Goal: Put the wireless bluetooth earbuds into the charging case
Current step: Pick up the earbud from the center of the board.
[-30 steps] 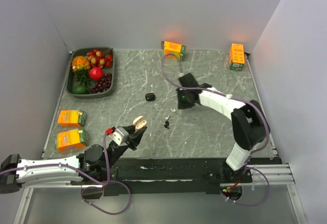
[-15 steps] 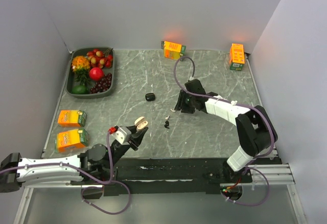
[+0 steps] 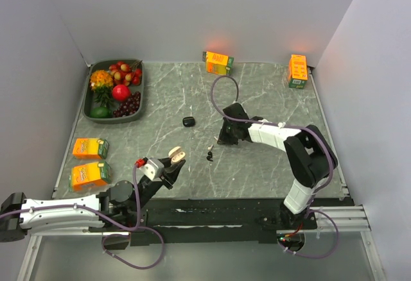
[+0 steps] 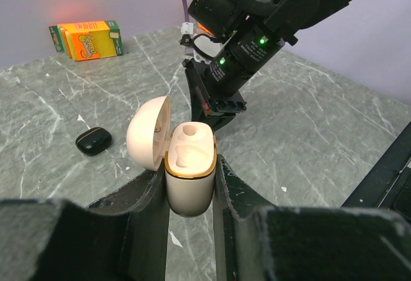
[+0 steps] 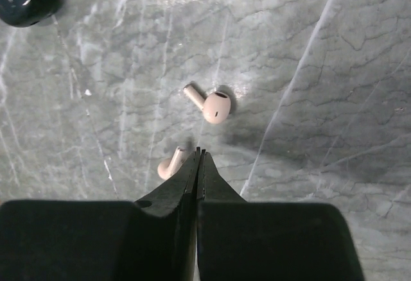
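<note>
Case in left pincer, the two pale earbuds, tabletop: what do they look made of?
Charging case: probably smooth cream plastic with a satin sheen and gold-looking trim round the opening. Earbuds: smooth whitish plastic, going by a faint sheen. Table: grey marble pattern with white veins; stone or printed laminate, cannot tell.

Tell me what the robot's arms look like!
The left arm and right arm are white tubes with chunky black joints. A purple cable loops off each. Their jaws are black, and small green lights glow on the right wrist.
</note>
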Controlling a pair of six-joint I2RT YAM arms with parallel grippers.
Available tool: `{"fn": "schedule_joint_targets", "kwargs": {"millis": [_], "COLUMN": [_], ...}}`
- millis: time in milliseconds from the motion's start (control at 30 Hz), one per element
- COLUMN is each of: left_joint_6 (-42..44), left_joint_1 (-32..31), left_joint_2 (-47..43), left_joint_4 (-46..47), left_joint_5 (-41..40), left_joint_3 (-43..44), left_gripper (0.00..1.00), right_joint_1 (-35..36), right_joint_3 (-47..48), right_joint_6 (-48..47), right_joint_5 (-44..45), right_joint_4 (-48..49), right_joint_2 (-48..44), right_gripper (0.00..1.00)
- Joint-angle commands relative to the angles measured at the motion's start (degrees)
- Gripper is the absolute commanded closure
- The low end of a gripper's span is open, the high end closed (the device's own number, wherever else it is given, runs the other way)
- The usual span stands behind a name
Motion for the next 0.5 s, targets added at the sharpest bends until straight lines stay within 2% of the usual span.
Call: {"fn": "schedule_joint_targets", "kwargs": {"millis": [0,467], "left_joint_6": [-0.5,-2.3], "left_joint_1": [-0.3,-0.4], "left_joint_2": [0.7,0.4], "left_joint_4": [1.3,0.3], "left_joint_5": [0.0,-1.4], "left_joint_3": [2.2,1.9], "left_gripper": [0.99,0.99], "right_joint_1": [0.0,-3.6], "right_joint_3": [2.2,8.7], "right_joint_6": [0.4,-4.4], "right_joint_5": [1.5,5.7], "right_joint_4": [-0.7,-5.2], "right_joint_2": [2.2,7.7], "right_gripper": [1.0,0.99]}}
